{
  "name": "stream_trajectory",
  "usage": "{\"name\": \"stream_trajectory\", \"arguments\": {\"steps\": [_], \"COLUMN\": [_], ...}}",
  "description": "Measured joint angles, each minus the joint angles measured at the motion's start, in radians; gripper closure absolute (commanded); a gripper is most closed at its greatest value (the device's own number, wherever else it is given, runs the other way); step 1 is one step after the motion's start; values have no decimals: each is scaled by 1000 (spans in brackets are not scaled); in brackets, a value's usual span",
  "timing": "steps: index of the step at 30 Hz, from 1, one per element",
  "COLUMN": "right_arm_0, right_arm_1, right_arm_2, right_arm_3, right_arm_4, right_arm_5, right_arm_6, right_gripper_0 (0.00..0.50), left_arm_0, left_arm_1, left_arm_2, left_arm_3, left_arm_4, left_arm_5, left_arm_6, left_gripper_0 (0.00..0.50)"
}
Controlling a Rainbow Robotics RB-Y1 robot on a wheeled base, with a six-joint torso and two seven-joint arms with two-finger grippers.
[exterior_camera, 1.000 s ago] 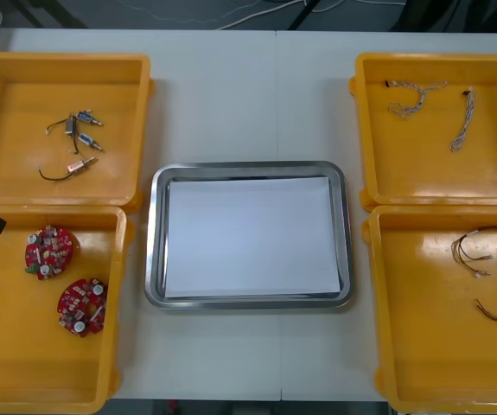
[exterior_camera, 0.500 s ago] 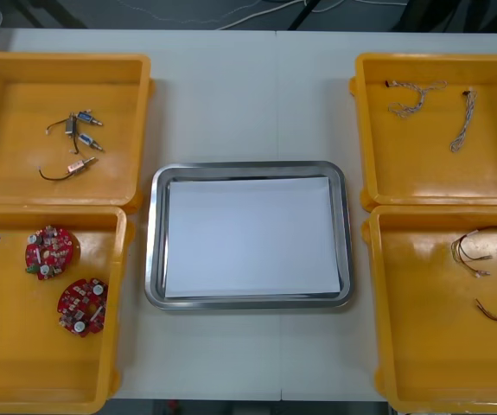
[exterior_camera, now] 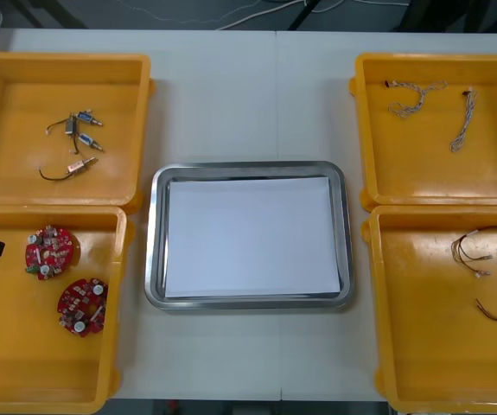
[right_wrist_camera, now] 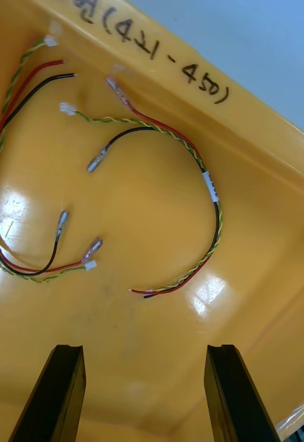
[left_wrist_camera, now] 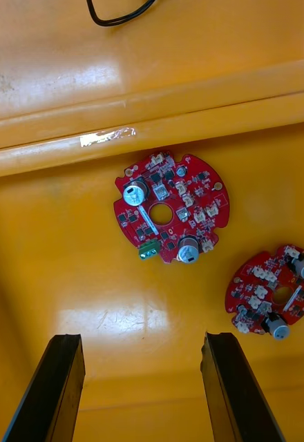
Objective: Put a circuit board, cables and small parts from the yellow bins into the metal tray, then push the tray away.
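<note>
My left gripper (left_wrist_camera: 141, 390) hangs over the near left bin (exterior_camera: 23, 363), a yellow one. Its two black fingers (left_wrist_camera: 48, 387) stand wide apart and hold nothing. Two round red boards lie flat on the floor of this bin. The first board (left_wrist_camera: 171, 207) is out past my fingers, near the bin's wall. The second board (left_wrist_camera: 276, 290) lies beside it, nearer to my fingers, and the two do not touch. From above, my left gripper is a black shape at the left edge of the table (exterior_camera: 248, 86), close to the first board.

The far left bin (exterior_camera: 15, 104) holds a few small metal parts (exterior_camera: 82, 121) and a thin black cable (exterior_camera: 51, 178).

My right gripper (right_wrist_camera: 145, 394) hangs over the near right bin (exterior_camera: 438, 363). Its fingers are wide apart too, and nothing is in them. Red and yellow cables (right_wrist_camera: 209, 186) lie in loops on the bin floor, out past the fingers and apart from them. Black writing (right_wrist_camera: 200, 74) runs along the bin's wall.

The far right bin (exterior_camera: 421, 164) holds two pale twisted cables (exterior_camera: 417, 99).

The metal tray (exterior_camera: 246, 166) sits in the middle, between the left bins and the right bins. It is white inside. All the boards, cables and parts are in the bins.
</note>
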State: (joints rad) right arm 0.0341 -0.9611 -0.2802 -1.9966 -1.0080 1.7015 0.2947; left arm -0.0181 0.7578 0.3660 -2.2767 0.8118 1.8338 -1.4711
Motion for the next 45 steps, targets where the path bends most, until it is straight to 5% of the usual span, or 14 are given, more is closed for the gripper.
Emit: {"name": "stream_trajectory", "arguments": {"steps": [5,29,45], "right_arm_0": [59,113,115], "right_arm_1": [0,156,250], "right_arm_2": [0,1,50], "right_arm_3": [0,0,0], "right_arm_4": [0,122,296], "right_arm_5": [-69,-90,-142], "right_arm_6": [-145,-147,-153], "right_gripper_0": [0,0,0], "left_arm_0": [32,177,255], "left_arm_1": [-29,-178,-254], "left_arm_2": [0,11,-160], "left_arm_3": [-9,-83,-113], "left_arm_4": [-25,-134,-349], "left_arm_5": [-46,-91,-207], "left_arm_6": [2,74,74], "left_gripper_0": [0,0,0]}}
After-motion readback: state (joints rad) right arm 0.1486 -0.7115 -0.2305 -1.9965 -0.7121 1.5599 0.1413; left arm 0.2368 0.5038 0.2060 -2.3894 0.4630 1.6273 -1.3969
